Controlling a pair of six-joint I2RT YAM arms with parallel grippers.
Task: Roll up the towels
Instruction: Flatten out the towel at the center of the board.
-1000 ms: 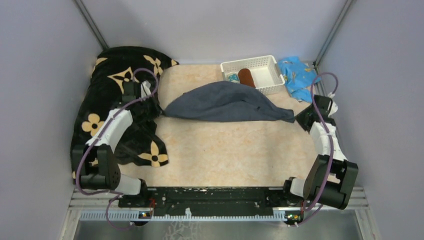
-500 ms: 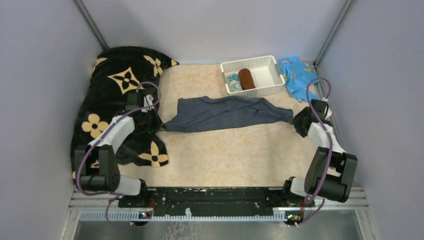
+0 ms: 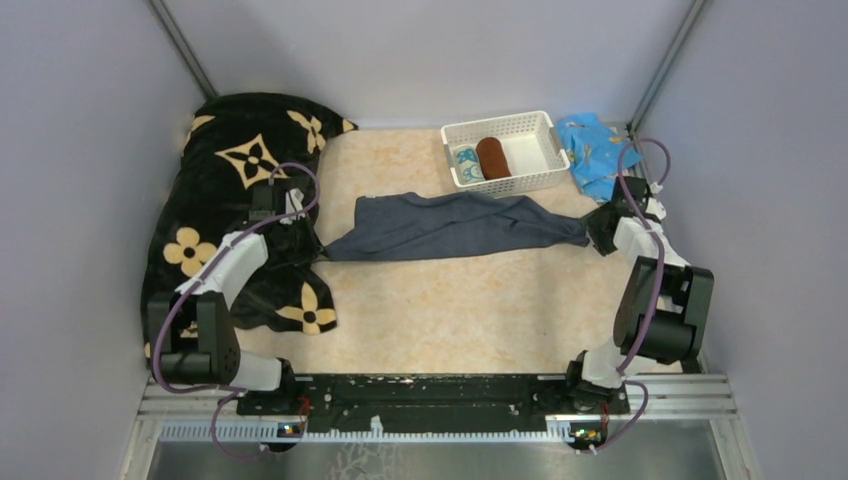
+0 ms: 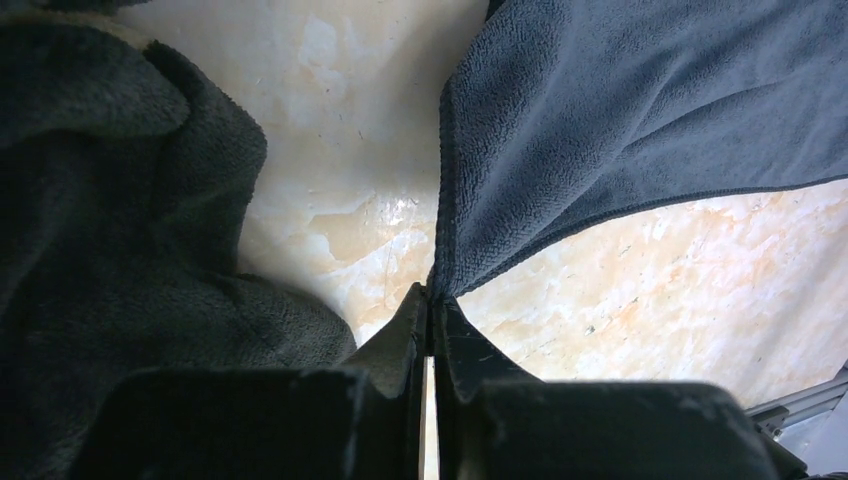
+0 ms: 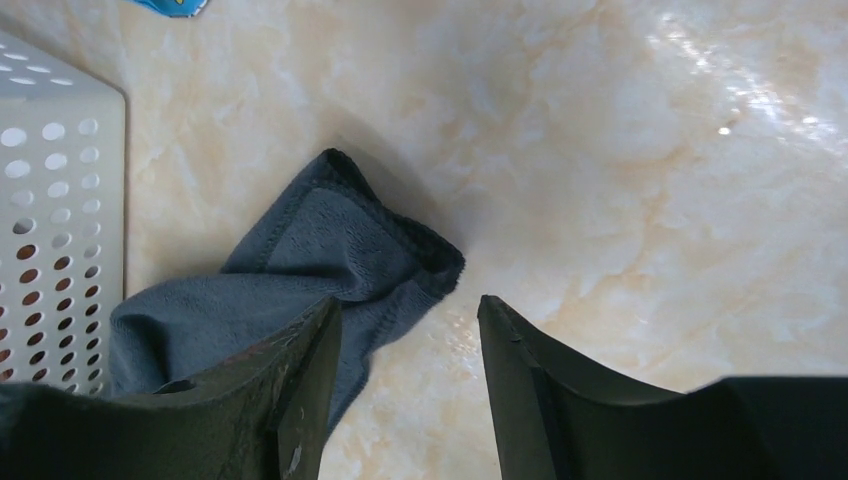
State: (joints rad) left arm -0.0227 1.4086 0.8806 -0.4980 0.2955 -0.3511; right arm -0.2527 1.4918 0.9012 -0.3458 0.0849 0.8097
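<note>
Slate towel (image 3: 450, 225) just laid out on the worktop (image 3: 450, 300) for rolling; right claw (image 5: 408, 305) releases, jaws apart, left claw (image 4: 432, 295) pinching a corner.

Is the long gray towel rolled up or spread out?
Spread out, not rolled. The gray towel lies stretched in a loose strip across the table, one corner pinched in the left gripper.

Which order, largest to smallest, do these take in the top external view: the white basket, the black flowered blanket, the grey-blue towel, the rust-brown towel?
1. black flowered blanket
2. grey-blue towel, stretched out flat
3. white basket
4. rust-brown towel, rolled up inside the basket
</note>
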